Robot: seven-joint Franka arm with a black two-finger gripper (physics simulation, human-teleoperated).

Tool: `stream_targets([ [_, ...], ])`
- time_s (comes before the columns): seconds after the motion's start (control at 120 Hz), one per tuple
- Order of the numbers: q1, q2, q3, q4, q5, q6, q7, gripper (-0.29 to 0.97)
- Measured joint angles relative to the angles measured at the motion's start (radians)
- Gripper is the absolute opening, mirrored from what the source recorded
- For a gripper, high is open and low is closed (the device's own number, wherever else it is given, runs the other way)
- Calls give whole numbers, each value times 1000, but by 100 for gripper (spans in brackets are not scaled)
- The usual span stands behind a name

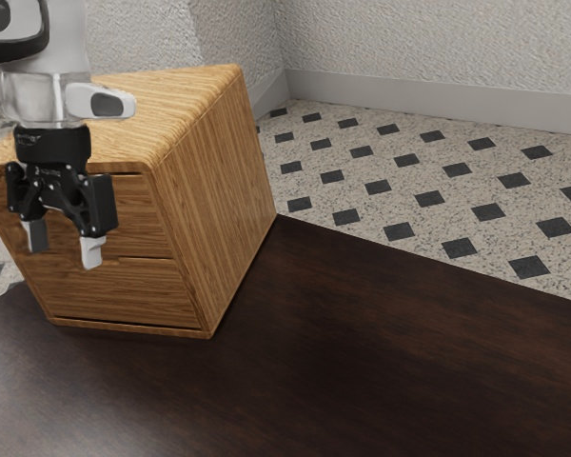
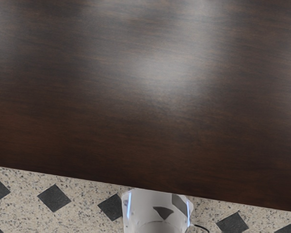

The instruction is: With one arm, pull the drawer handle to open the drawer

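A wooden drawer cabinet (image 1: 219, 181) stands on the dark tabletop (image 1: 362, 343) at the exterior view's left. Two seams divide its front face into drawer fronts; the upper drawer front (image 1: 143, 214) sits flush with the lower one (image 1: 124, 290), both shut. I cannot make out a handle; my hand covers part of the front. My gripper (image 1: 65, 243) hangs in front of the upper drawer front, pointing down, open, with nothing between its fingers (image 1: 92, 250).
The dark table (image 2: 145, 87) extends wide to the exterior view's right of the cabinet. Beyond its edge lies a speckled floor with black diamond tiles (image 1: 428, 162). In the wrist view the arm's white base (image 2: 156, 213) stands beside the table edge.
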Motion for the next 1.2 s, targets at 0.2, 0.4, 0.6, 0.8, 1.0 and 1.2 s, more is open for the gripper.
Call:
stream_targets([
  [0.2,-27,8,4,-12,8,273,8,68],
  [0.4,-20,-136,15,-47,41,371,57,68],
  [0.6,48,-507,37,-423,64,374,263,68],
  [0.8,129,-753,36,-662,150,453,470,68],
  [1.0,108,-802,27,-834,218,725,643,68],
  [1.2,68,-726,37,-926,327,1091,770,68],
])
